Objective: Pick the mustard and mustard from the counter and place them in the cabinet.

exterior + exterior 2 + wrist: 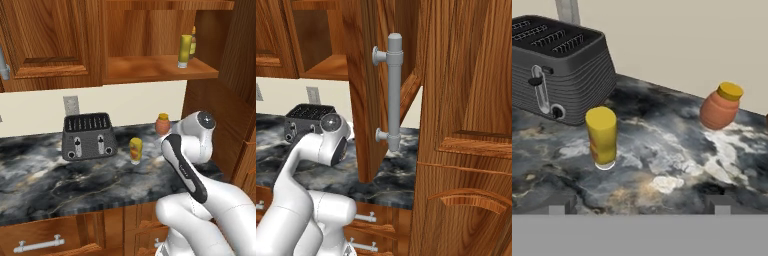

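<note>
One mustard already stands on the shelf of the open cabinet, beside a darker slim bottle, so to my eye the job is half done and the second pick is the step in hand. The other mustard stands upright on the desk, just to the right of the ribbed dark toaster and well apart from the squat orange jar. The end effector has its two tips spread wide, holding nothing, short of the bottle. Next it must swing left and close in to straddle that smooth plastic cylinder, which looks slick, so a centred grip matters.
</note>
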Available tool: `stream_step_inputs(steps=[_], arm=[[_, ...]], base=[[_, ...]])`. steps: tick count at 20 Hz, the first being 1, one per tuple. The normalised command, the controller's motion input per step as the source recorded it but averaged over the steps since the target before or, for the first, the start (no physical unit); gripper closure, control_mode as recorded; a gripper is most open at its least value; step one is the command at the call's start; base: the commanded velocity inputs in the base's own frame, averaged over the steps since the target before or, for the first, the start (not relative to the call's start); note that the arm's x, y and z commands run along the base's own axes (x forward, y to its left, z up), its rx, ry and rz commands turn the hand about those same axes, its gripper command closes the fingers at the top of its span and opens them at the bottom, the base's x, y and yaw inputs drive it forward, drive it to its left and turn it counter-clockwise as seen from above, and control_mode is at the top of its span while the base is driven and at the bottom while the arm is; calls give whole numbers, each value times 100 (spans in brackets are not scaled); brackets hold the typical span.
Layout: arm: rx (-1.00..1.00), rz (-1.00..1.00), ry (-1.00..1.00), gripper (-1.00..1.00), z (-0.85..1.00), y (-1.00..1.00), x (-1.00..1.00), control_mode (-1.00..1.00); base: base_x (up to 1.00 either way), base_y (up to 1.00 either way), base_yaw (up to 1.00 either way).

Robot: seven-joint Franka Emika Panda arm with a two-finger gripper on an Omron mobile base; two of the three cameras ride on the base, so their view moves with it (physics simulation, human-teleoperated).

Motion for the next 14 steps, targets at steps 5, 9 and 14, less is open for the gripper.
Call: stream_step_inputs(steps=[5,9,14], arm=[[3,0,17,-100,-16,0,7,-100],[9,0,18,-100,0,0,10,-100],[11,0,15,-100,0,0,12,-100]], base=[[0,0,0],[0,0,0],[0,0,0]])
